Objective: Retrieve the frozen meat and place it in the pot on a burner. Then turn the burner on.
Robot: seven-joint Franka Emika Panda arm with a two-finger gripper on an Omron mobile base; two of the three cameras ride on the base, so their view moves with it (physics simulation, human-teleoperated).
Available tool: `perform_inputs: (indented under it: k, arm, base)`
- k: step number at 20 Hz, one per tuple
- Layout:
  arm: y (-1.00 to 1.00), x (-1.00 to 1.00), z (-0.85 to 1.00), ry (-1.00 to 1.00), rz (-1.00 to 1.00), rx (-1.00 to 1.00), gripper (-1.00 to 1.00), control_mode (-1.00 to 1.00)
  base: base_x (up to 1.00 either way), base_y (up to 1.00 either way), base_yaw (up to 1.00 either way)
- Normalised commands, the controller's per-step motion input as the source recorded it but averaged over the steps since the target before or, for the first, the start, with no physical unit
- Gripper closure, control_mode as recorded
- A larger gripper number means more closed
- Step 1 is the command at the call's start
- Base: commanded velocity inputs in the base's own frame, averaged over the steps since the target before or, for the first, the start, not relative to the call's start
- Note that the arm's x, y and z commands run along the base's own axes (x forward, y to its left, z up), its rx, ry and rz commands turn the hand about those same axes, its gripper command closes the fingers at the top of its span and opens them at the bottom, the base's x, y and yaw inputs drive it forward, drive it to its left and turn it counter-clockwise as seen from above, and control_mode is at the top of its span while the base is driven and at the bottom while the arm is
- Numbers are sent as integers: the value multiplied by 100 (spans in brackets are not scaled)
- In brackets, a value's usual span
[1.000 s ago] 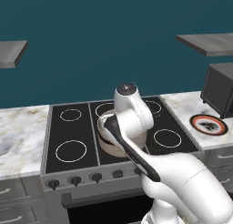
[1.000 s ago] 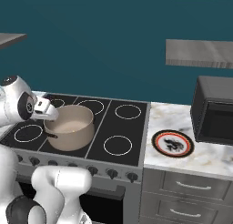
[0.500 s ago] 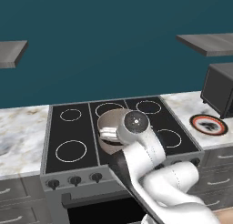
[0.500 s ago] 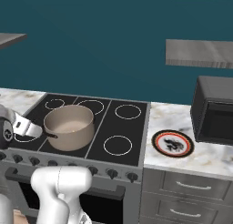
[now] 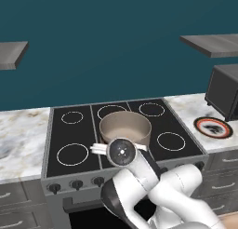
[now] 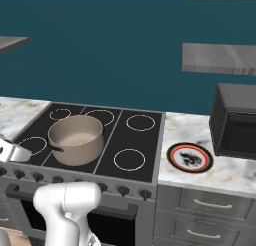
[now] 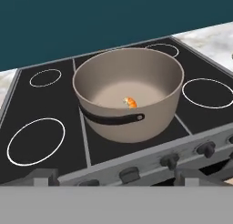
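The beige pot with a dark side handle stands on the middle of the black cooktop. The frozen meat, a small orange chunk, lies on its bottom. My gripper is open and empty, low at the stove's front edge, facing the pot's handle side from a short way back. Its two fingertips stand wide apart. The pot shows just behind my wrist in the left base view. In the right base view the pot is right of my hand.
A row of knobs runs along the stove front just ahead of the fingertips. White burner rings surround the pot. A red-rimmed plate lies on the marble counter to the right, before a dark microwave. Grey shelves hang on the teal wall.
The arm has drawn back from above the pot and dropped to the stove's front edge. The gripper has stayed open. The pot has not moved.
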Motion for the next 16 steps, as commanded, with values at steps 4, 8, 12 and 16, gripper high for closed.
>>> perform_inputs:
  k: [4, 8, 12, 16]
  arm:
    - [6, -24, -64, -3, 0, 12, -100, -100]
    - [25, -20, -81, 0, 0, 5, -100, -100]
    - [6, -25, -81, -11, 0, -1, -100, -100]
    - [0, -21, -73, -10, 4, -7, -100, -100]
  base:
    - [0, 0, 0]
    - [0, 0, 0]
    - [0, 0, 0]
    - [0, 0, 0]
